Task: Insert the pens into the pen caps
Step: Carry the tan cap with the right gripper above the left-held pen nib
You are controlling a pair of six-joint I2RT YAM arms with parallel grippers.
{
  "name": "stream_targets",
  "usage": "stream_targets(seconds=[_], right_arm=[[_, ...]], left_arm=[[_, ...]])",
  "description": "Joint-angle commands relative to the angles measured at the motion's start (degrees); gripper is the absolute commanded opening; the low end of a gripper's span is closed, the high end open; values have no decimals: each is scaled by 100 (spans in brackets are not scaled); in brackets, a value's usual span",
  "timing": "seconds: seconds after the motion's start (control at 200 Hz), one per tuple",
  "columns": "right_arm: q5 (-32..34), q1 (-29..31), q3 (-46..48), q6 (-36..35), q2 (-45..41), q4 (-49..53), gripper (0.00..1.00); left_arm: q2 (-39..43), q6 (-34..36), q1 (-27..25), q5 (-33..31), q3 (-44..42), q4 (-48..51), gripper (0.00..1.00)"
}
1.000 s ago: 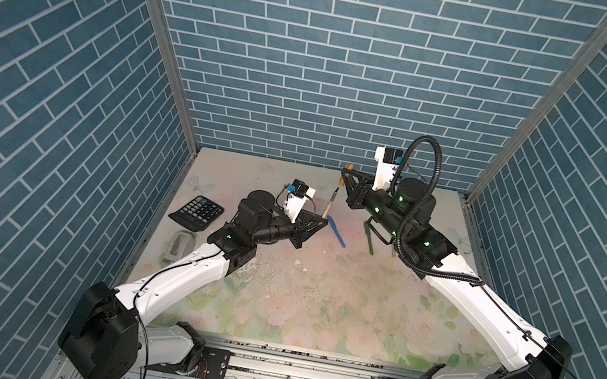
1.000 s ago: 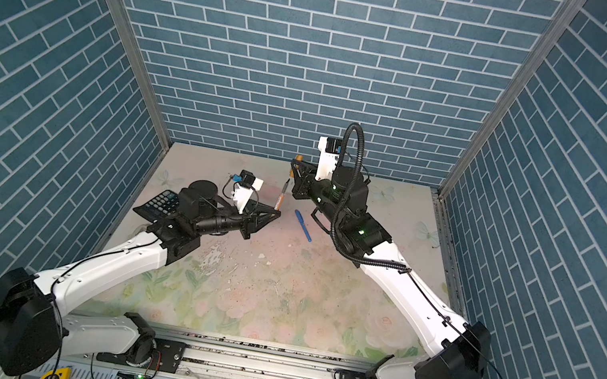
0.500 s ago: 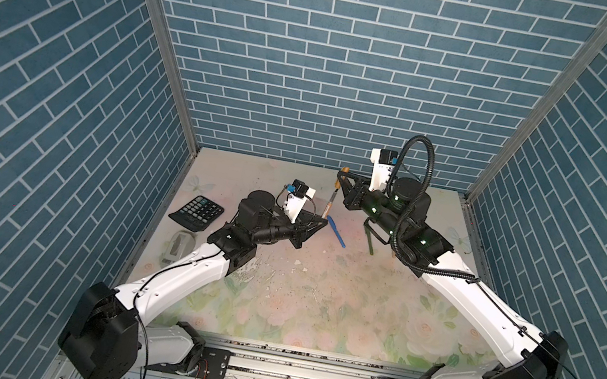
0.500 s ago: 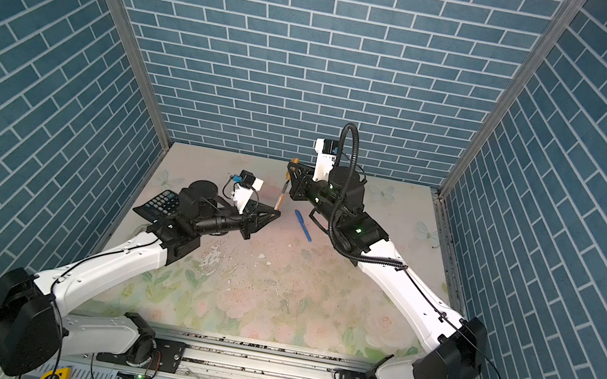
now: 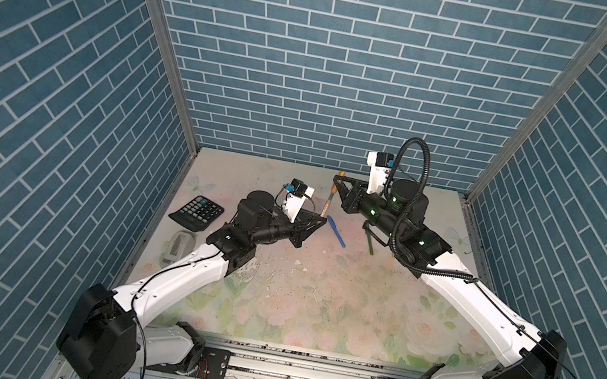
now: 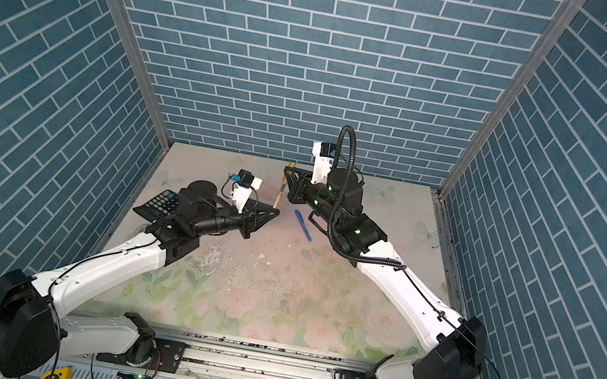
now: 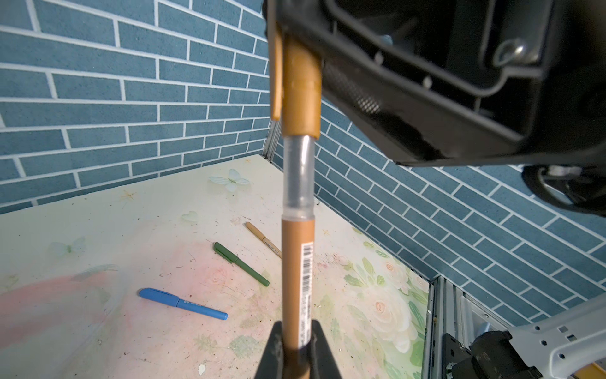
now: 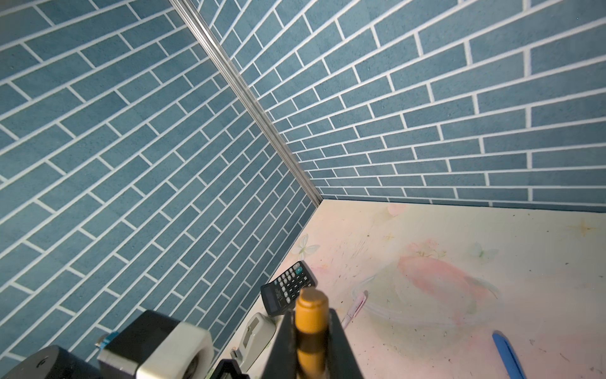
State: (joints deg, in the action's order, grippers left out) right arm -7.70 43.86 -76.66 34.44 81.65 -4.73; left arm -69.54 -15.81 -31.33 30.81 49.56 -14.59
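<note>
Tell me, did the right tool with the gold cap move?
Yes. The right tool, gripping the short gold pen cap, slid slightly left, judged against the slim blue pen lying still.

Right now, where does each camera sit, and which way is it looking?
Both top views: high at the front, looking down at the table and back wall; left arm and right arm show whole, left end effector meeting right end effector.
Left wrist: on the left arm, looking along its fingers up the gold pen; the right end effector at its far end.
Right wrist: on the right arm, facing the left back corner; its fingers clamp the gold cap.
Shared: both wrist views catch the blue pen.
</note>
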Motion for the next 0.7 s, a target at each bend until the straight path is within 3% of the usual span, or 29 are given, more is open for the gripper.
stream_targets(seconds=[0.0,0.46,0.695], right_arm=[[-255,19,137,313,-26,-119,10],[-773,105,644,482,25,-435,16],[-874,135,776,582,-49,-485,25]], left_arm=[[153,44,-22,-102,-69,-173,0],[354,-191,-22,-600,-418,-769,0],[320,-249,-22,-536,-498,-992,0]])
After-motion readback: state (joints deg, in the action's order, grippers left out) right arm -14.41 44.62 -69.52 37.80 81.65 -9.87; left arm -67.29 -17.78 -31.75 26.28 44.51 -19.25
